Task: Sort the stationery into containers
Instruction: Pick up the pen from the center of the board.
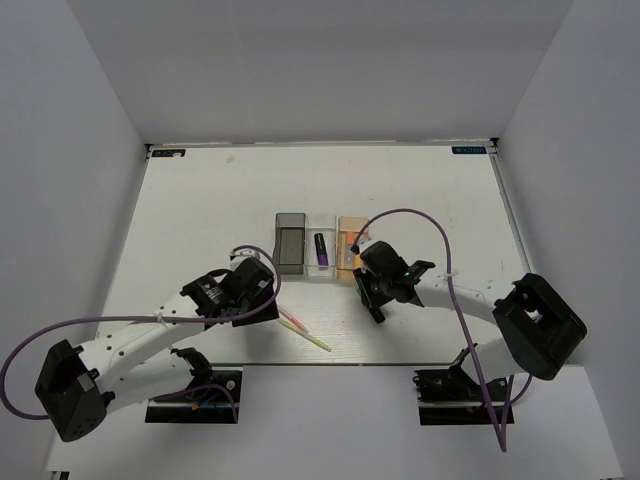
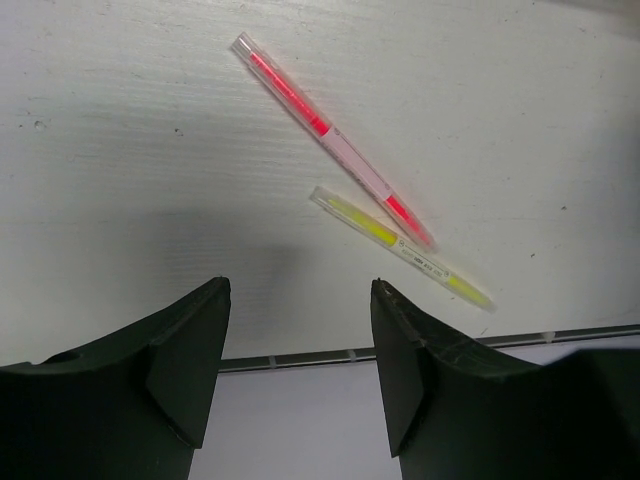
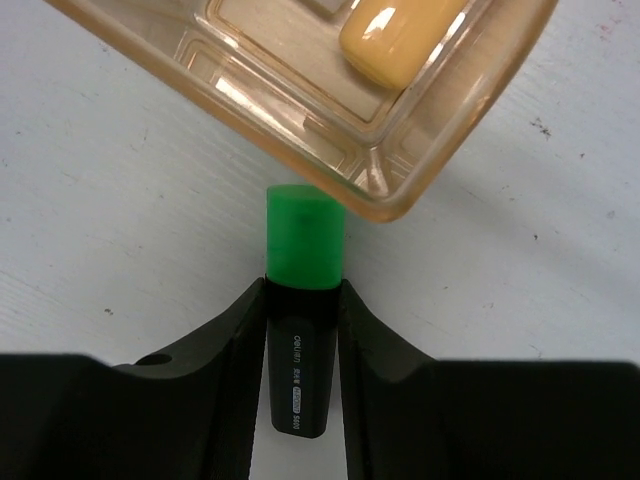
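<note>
My right gripper [image 3: 305, 285] is shut on a black highlighter with a green cap [image 3: 305, 240]. It lies on the table with its cap just short of the near corner of the orange-tan bin [image 3: 290, 110]. A pale orange-capped highlighter [image 3: 400, 35] lies inside that bin. The three joined bins, dark grey [image 1: 290, 243], clear [image 1: 313, 268] and orange-tan [image 1: 347, 232], stand mid-table, and a purple-capped highlighter [image 1: 321, 250] lies in the clear one. My left gripper [image 2: 300, 285] is open and empty. It hovers near the front edge, short of a pink pen [image 2: 330, 140] and a yellow pen [image 2: 400, 248].
The table's front edge [image 2: 300, 357] runs just under my left fingers. White walls enclose the table on the left, right and back. My right arm's purple cable [image 1: 430, 225] arcs above the table to the right of the bins.
</note>
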`<state>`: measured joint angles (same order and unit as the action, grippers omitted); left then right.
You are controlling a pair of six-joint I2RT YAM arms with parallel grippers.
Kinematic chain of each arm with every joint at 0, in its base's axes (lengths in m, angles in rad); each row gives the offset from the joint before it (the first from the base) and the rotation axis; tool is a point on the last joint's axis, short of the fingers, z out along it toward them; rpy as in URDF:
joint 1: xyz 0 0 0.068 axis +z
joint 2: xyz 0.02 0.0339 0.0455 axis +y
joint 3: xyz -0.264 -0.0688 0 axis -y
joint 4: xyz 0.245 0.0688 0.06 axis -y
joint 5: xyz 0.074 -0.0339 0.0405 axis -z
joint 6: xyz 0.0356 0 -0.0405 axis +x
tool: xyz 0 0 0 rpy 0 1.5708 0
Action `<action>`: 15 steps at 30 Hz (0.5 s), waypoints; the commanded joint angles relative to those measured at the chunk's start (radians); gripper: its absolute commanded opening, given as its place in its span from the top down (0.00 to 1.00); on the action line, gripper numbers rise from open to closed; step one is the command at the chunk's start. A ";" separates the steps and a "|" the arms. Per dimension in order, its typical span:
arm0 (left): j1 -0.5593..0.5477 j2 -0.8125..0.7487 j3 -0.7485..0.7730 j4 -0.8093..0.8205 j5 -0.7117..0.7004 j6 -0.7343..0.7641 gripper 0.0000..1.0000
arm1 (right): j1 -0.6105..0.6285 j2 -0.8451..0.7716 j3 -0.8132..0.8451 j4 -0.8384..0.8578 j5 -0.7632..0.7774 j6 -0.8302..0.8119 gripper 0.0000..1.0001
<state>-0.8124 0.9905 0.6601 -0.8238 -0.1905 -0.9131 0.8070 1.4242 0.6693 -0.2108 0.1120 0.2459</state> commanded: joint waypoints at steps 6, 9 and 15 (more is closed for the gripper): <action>0.015 -0.026 -0.014 0.003 0.000 0.008 0.31 | 0.037 -0.037 0.029 -0.171 -0.312 -0.124 0.97; 0.019 -0.024 -0.019 0.009 -0.001 0.010 0.31 | 0.055 -0.062 0.072 -0.197 -0.435 -0.177 0.98; 0.022 -0.015 -0.013 0.006 0.003 0.010 0.33 | 0.069 -0.076 0.216 -0.199 -0.525 -0.194 1.00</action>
<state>-0.7994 0.9855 0.6456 -0.8265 -0.1905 -0.9070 0.8730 1.3811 0.7815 -0.4118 -0.3058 0.0830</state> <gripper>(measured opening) 0.682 0.342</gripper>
